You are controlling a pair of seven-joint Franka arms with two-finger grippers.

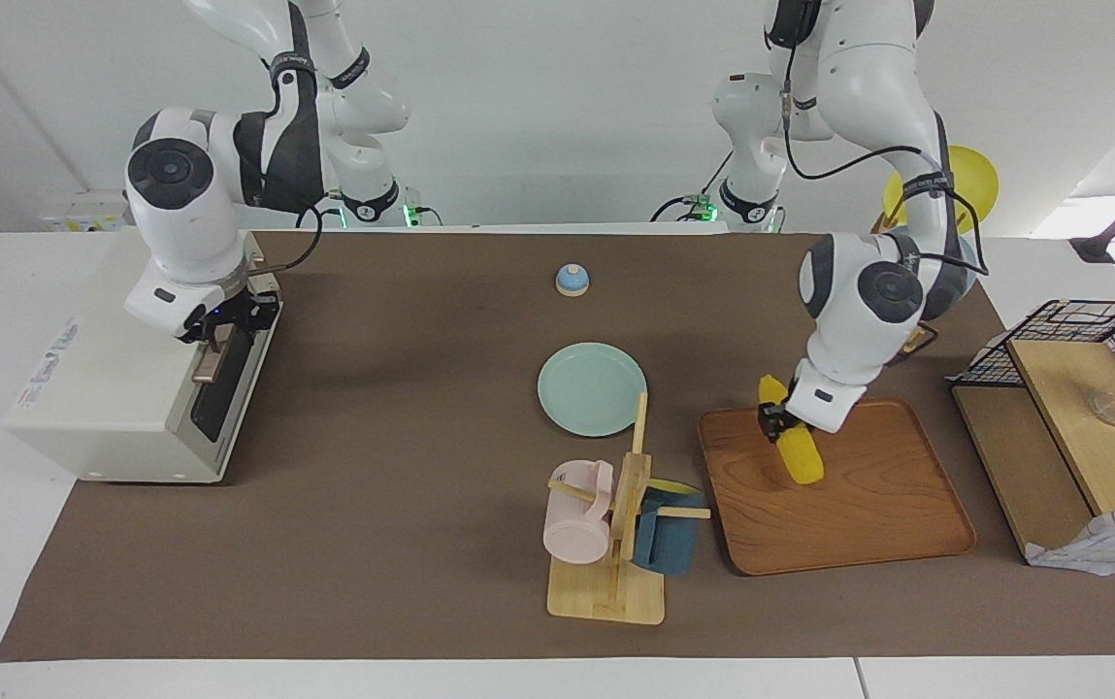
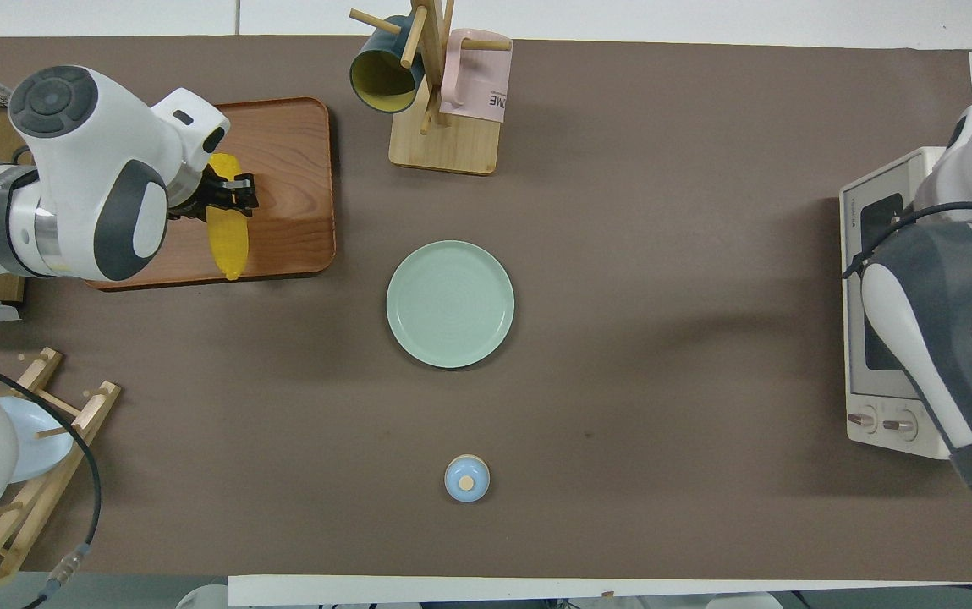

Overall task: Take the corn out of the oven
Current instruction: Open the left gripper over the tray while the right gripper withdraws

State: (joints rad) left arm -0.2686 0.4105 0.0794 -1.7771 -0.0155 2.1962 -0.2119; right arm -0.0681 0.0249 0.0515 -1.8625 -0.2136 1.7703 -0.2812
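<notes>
- One bright yellow tapered corn cob (image 1: 796, 454).
- One boxy cream-white toaster oven (image 1: 125, 379).
- Three round plates: one pale green (image 1: 592, 388), one light blue (image 1: 972, 254), one yellow (image 1: 976, 175).
- One brown wooden tray (image 1: 834, 500).
- Two mugs: one pink (image 1: 576, 515), one dark blue (image 1: 666, 540).
- One bamboo mug stand (image 1: 615, 573).
- One small blue round knob-topped lid (image 1: 572, 280).
- One black wire basket (image 1: 1071, 325).
</notes>
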